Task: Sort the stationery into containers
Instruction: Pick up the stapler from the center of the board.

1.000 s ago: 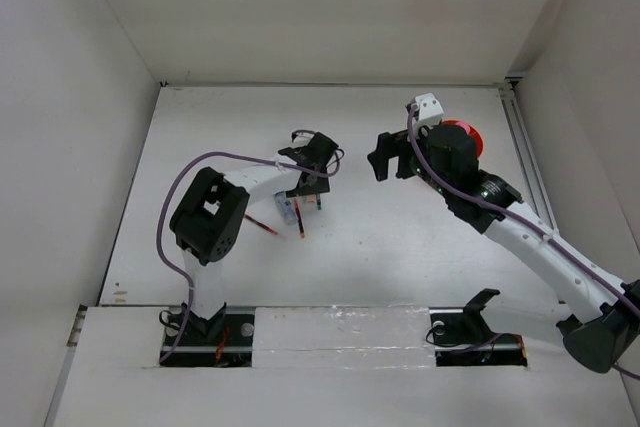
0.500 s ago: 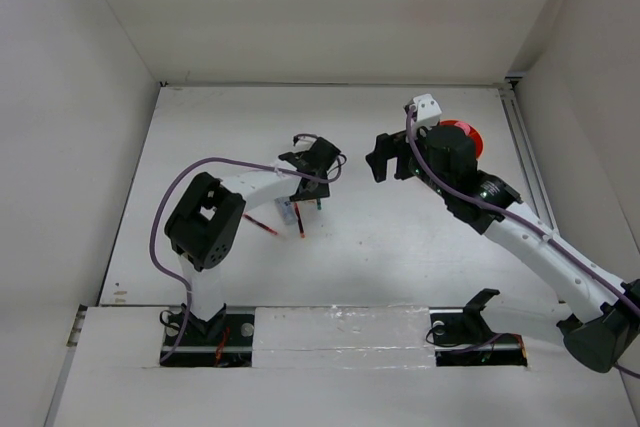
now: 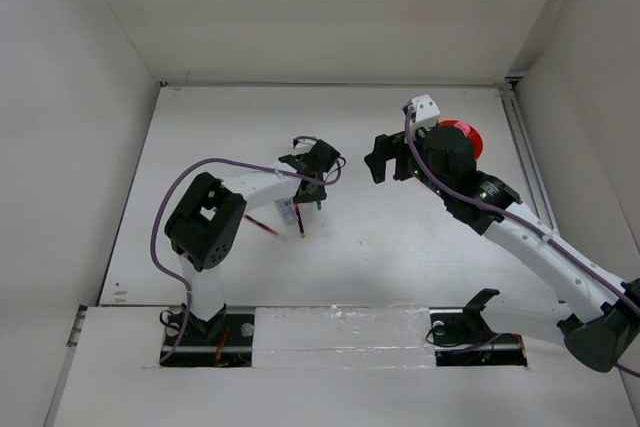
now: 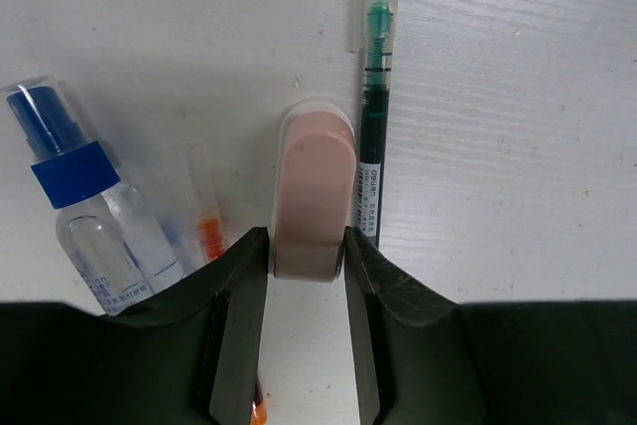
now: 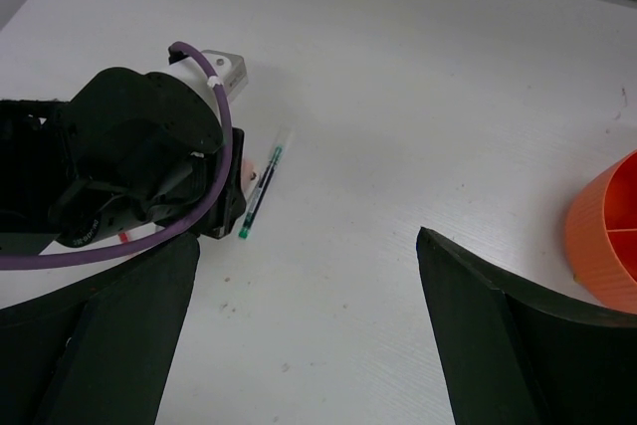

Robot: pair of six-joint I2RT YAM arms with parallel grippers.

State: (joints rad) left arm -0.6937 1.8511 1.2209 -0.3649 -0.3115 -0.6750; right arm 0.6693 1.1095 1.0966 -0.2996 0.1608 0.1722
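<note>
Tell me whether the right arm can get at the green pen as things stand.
Probably yes, awkwardly. The right pincer hangs open with bare table between it and the green pen, but the left pincer pinches the pink eraser right beside the pen, so it is crowded.

Bright, even light comes from above and washes the white table (image 3: 400,247) pale; my arms (image 3: 520,237) throw only soft, faint shadows on it. At my left wrist the pink eraser block (image 4: 311,201) is sharp, while my fingers (image 4: 239,325) close to the lens look dark and soft. My right fingers (image 5: 488,325) read near-black, detail lost.
</note>
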